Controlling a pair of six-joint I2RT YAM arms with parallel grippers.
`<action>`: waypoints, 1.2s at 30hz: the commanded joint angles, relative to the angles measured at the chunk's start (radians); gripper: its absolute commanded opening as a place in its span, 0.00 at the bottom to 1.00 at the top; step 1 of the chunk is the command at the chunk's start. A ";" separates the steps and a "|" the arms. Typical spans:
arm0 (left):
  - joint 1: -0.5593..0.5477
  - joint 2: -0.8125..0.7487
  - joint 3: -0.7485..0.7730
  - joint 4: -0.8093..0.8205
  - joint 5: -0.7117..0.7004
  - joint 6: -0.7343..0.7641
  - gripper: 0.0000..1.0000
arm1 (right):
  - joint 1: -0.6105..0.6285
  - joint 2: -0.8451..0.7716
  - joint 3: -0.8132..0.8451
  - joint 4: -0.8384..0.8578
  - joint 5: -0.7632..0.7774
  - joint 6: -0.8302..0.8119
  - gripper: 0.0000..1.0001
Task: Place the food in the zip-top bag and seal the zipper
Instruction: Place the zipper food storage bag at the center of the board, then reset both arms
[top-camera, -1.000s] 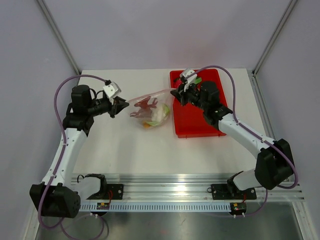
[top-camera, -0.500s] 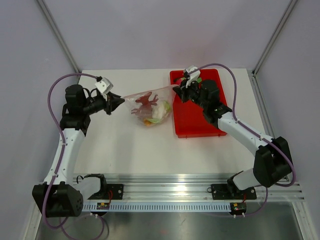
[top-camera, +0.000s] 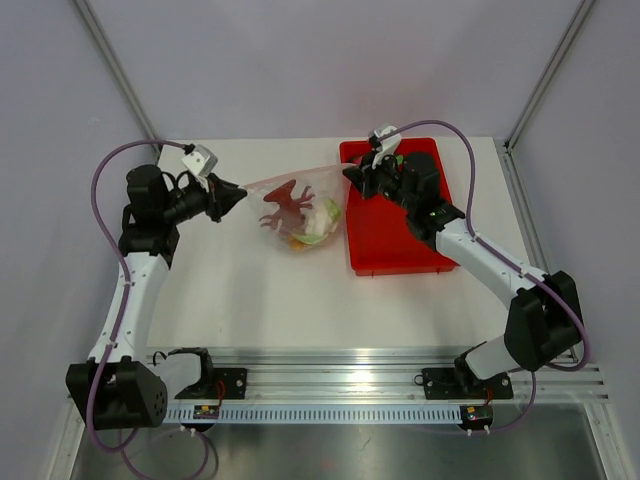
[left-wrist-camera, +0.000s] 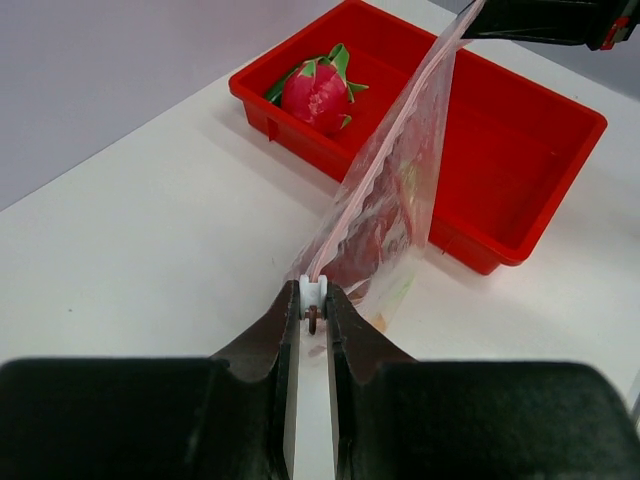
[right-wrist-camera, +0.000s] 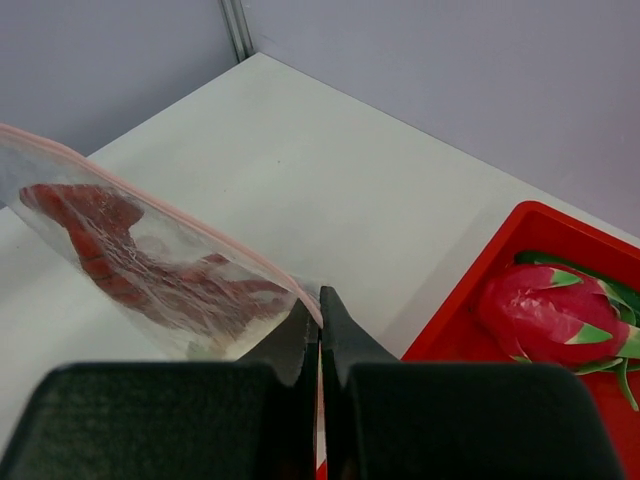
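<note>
The clear zip-top bag (top-camera: 300, 215) hangs stretched between my two grippers above the table. The food (top-camera: 298, 212), a dark-red toy lobster, a white piece and an orange and green bit, lies inside it. The pink zipper (top-camera: 290, 178) runs taut along the bag's top edge. My left gripper (top-camera: 236, 194) is shut on the white zipper slider (left-wrist-camera: 312, 293) at the bag's left end. My right gripper (top-camera: 350, 177) is shut on the bag's right corner (right-wrist-camera: 316, 303). The zipper (left-wrist-camera: 395, 130) and the lobster (right-wrist-camera: 110, 245) also show in the wrist views.
A red plastic tray (top-camera: 395, 205) stands at the right rear, with a pink dragon fruit (left-wrist-camera: 316, 88) in its far corner. The right arm reaches over the tray. The table's back edge lies just behind the bag.
My left gripper has moved left and a little back with the slider, and the zipper is drawn out longer and straighter. My right gripper has moved slightly back.
</note>
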 joint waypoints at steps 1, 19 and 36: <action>0.021 0.002 0.063 0.135 -0.055 -0.063 0.00 | -0.029 0.012 0.098 0.012 -0.015 0.041 0.00; 0.044 0.240 0.393 0.287 -0.089 -0.182 0.00 | -0.025 0.313 0.444 0.094 -0.210 -0.019 0.00; 0.047 -0.024 0.172 0.171 -0.128 -0.316 0.99 | 0.073 -0.054 -0.061 -0.054 -0.040 -0.014 0.64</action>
